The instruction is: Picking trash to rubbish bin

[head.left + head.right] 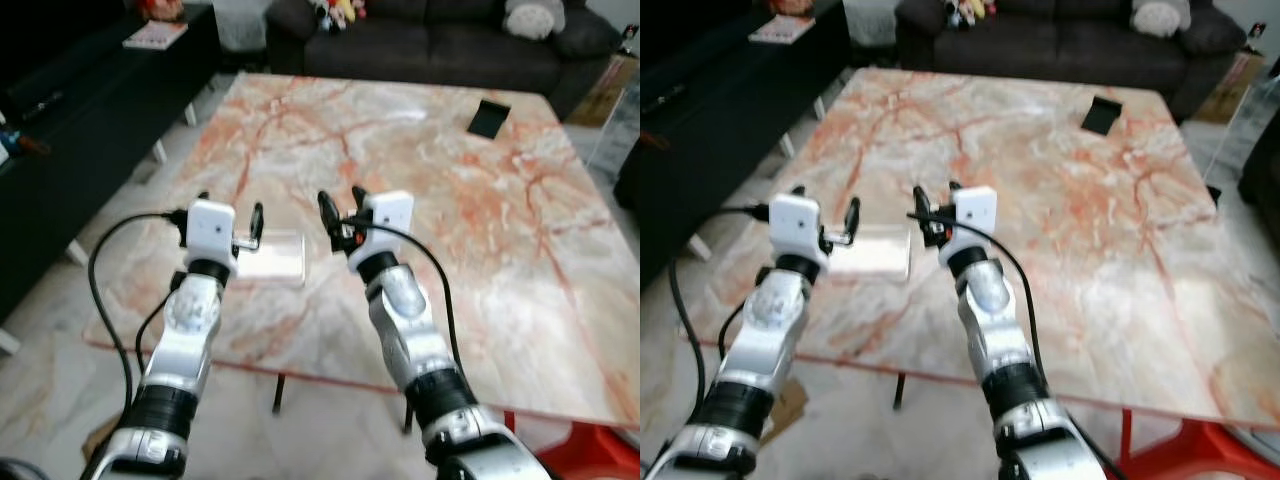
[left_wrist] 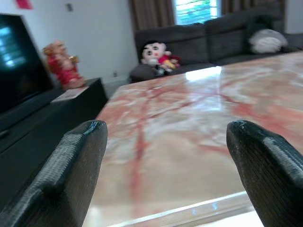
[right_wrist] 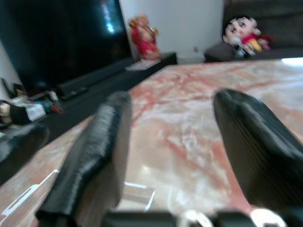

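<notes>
A clear plastic tray [image 1: 272,256] lies flat on the marble table [image 1: 420,150] near its front left edge. My left gripper [image 1: 230,210] hovers open over the tray's left end, with the tray's clear rim [image 2: 189,213] showing just below its fingers in the left wrist view. Just right of the tray, my right gripper [image 1: 342,205] is open too, and the tray's edge [image 3: 137,189] appears low in the right wrist view. Neither gripper holds anything.
A small black object [image 1: 489,117] lies at the table's far right. A dark sofa [image 1: 450,40] with plush toys [image 1: 335,12] stands behind the table, and a black TV cabinet [image 1: 90,110] runs along the left. Something red [image 1: 590,455] sits on the floor at the front right.
</notes>
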You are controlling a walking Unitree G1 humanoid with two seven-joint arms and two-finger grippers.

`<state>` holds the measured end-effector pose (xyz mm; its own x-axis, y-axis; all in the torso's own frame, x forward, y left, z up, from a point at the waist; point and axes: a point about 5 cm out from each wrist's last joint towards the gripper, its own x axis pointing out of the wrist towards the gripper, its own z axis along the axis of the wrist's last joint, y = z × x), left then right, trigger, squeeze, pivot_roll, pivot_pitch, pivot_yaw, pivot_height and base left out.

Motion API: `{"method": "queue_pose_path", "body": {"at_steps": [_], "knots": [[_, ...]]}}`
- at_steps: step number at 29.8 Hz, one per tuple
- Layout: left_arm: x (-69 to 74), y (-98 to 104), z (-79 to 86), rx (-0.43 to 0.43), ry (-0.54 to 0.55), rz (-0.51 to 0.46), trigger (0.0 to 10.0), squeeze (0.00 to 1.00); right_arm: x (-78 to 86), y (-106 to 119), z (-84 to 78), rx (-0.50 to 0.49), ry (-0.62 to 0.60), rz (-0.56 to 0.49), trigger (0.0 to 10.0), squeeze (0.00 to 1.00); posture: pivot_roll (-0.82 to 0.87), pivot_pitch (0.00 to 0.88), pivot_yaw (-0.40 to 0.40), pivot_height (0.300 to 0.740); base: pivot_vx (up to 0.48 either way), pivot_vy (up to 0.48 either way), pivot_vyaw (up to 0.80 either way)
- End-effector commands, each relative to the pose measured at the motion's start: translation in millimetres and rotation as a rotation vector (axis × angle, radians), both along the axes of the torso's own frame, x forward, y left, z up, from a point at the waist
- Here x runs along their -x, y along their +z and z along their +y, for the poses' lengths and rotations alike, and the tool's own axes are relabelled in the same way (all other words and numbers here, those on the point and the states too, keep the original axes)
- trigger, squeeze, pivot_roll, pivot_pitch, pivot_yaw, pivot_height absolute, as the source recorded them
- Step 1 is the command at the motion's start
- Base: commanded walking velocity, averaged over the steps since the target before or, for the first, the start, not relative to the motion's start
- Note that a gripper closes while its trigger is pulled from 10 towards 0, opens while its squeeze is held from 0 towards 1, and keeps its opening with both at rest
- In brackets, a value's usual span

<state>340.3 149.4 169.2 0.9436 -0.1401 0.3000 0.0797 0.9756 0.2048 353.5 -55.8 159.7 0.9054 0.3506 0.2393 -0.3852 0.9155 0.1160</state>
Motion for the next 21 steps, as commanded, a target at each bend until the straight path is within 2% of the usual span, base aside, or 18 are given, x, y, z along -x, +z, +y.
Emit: {"method": "queue_pose_path", "body": {"at_steps": [1, 6, 7, 8, 9, 11, 12, 17, 18, 19, 21], "knots": [[1.9, -5, -7.5, -0.027, -0.072, 0.02, 10.0, 0.0, 0.4, -2, -0.4, -0.01, -0.01, 0.014, 10.0, 0.0, 0.12, 0.083, 0.009, 0.74, 0.0, 0.0, 0.0], [2.9, -14, -4.2, -0.114, -0.137, 0.078, 10.0, 0.0, 2.9, -4, 4.3, -0.006, 0.007, 0.017, 10.0, 0.0, 0.12, 0.073, 0.02, 0.74, 0.0, 0.0, 0.0], [2.4, -15, 0.7, -0.178, -0.158, 0.099, 10.0, 0.0, 4.2, -6, 5.7, -0.004, 0.013, 0.018, 10.0, 0.0, 0.13, 0.067, 0.024, 0.74, 0.0, 0.0, 0.0], [2.4, -15, 0.7, -0.178, -0.158, 0.099, 10.0, 0.0, 4.2, -6, 5.7, -0.004, 0.013, 0.018, 10.0, 0.0, 0.13, 0.067, 0.024, 0.74, 0.0, 0.0, 0.0], [0.2, -14, 9.8, -0.27, -0.14, 0.099, 10.0, 0.0, 4.7, -8, 5.9, -0.005, 0.013, 0.026, 10.0, 0.0, 0.13, 0.062, 0.027, 0.74, 0.0, 0.0, 0.0], [-1.3, -13, 16.5, -0.305, -0.144, 0.105, 10.0, 0.0, 4.8, -10, 5.8, -0.007, 0.011, 0.034, 10.0, 0.0, 0.13, 0.057, 0.029, 0.74, 0.0, 0.0, 0.0], [-3.5, -13, 22.2, -0.36, -0.151, 0.123, 10.0, 0.0, 5.1, -10, 6.6, -0.007, 0.012, 0.034, 10.0, 0.0, 0.13, 0.055, 0.031, 0.74, 0.0, 0.0, 0.0], [-4.9, -13, 25.1, -0.41, -0.164, 0.128, 10.0, 0.0, 5.7, -10, 7.5, -0.008, 0.015, 0.032, 10.0, 0.0, 0.13, 0.053, 0.031, 0.74, 0.0, 0.0, 0.0], [-9.4, -17, 25.3, -0.475, -0.199, 0.175, 10.0, 1.0, 6.5, -11, 8.0, -0.007, 0.018, 0.033, 10.0, 0.0, 0.13, 0.041, 0.033, 0.74, 0.0, 0.0, 0.0], [-11.6, -20, 23.5, -0.504, -0.245, 0.21, 10.0, 1.0, 6.7, -12, 8.2, -0.007, 0.02, 0.034, 10.0, 0.0, 0.13, 0.041, 0.033, 0.74, 0.0, 0.0, 0.0], [-13.3, -20, 20.9, -0.517, -0.266, 0.211, 10.0, 1.0, 7.0, -12, 8.7, -0.006, 0.022, 0.035, 10.0, 0.0, 0.13, 0.032, 0.033, 0.74, 0.0, 0.0, 0.0]]}}
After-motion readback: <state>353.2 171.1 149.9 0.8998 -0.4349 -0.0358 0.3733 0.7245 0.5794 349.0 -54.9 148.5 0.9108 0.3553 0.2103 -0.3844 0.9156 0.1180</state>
